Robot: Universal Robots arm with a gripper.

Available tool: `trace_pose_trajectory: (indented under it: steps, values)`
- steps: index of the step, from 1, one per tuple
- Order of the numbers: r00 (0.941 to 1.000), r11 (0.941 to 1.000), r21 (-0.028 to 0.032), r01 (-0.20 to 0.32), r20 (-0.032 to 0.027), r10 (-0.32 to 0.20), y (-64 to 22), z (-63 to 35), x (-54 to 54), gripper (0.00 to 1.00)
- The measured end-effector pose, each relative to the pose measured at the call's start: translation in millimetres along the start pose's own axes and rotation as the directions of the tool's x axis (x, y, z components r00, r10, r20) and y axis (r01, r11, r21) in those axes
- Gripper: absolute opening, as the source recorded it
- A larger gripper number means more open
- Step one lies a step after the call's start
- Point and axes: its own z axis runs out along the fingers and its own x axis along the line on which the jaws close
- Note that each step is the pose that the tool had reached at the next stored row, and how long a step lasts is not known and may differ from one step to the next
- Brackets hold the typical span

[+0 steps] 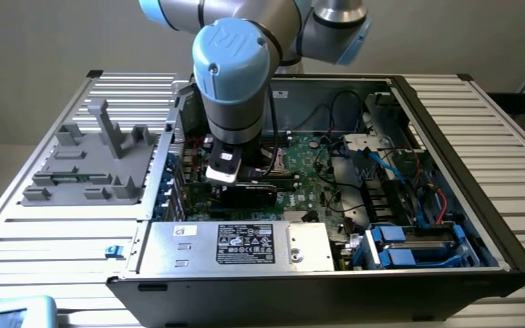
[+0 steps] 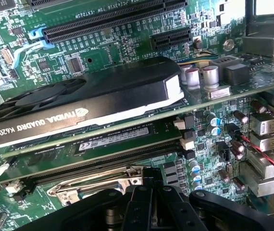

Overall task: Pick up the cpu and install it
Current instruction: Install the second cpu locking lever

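While the black jaws are hanging clenched over the shiny steel socket frame [image 2: 93,185], twelve o'clock from the white-labelled silver power supply box [image 1: 244,246], the small silver-grey cpu is probably hiding beneath them: light, stiff, fragile, best edge-held.

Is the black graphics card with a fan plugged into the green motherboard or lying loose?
Plugged in. The black graphics card stands on edge on the green motherboard, parallel to the empty black slots.

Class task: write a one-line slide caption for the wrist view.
Black pincer poised over the shiny metal CPU socket frame, beside the black fan-cooled graphics card on the green motherboard.
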Motion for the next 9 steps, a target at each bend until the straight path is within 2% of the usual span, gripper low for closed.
trace_pose_trajectory:
  steps: [9]
  values:
    - [1.0,1.0,-0.0017,0.0,-0.0007,0.0,0.0,3.6,0.0,0.11]
